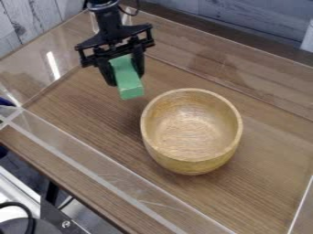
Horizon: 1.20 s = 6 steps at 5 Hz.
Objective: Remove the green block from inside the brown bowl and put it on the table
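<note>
"So, largest first: what does the tabletop (pixel 76 138) offer, and where could it catch us out?"

"Bare wood lies beneath and around the block's path, with clear walls along the edges. If the arm swings too wide towards the left of the view, the block or the pincer could knock the acrylic wall (pixel 95 168)."

"And the brown bowl (pixel 191 133)?"

"Upright, with nothing in it. The block is out, up and to the left of it in the view. Should the arm let go too close, the block might clip the thick rim and roll back in, or nudge the bowl."

"What about the arm itself?"

"The black pincer (pixel 113 60) is closed down on the block, its fingers drawn in around the upper end. A grip at one end leaves the rest hanging, so touching down on the lower end could twist it or lever it loose."

"Then the green block (pixel 124 79), smallest of all?"

"Hanging nearly upright from the pincer. It seems to be clear of the wood, though from this angle the height is hard to judge. Released too high, it would drop, bounce and tumble; pressed too low, it would jam against the tabletop. Even a gentle release might topple it, standing on end like that."
</note>
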{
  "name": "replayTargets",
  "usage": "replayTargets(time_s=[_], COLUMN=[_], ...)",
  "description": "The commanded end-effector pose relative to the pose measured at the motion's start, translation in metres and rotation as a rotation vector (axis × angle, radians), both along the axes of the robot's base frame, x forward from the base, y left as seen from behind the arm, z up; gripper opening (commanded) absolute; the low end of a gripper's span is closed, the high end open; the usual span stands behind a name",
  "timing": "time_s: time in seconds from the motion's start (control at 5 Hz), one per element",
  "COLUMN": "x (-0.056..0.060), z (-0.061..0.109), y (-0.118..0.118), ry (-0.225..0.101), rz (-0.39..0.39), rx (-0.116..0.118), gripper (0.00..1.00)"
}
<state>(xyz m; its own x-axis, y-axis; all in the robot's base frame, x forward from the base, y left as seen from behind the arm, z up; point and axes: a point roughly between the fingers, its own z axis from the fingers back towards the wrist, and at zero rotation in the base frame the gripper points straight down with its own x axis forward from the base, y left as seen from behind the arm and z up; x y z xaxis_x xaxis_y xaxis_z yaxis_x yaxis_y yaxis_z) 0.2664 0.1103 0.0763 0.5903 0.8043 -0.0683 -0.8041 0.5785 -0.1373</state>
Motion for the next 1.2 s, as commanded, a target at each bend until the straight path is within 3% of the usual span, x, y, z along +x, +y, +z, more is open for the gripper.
replayTargets(time_s=[0.0,0.2,1.0], x=[0.003,-0.002,0.003], z=[-0.001,-0.011,-0.022], y=[0.015,0.026,0.025], ry=[-0.040,-0.042,-0.047], rz=[0.030,0.051,0.026], rx=[0.043,0.058,0.082], gripper=[0.00,0.00,0.00])
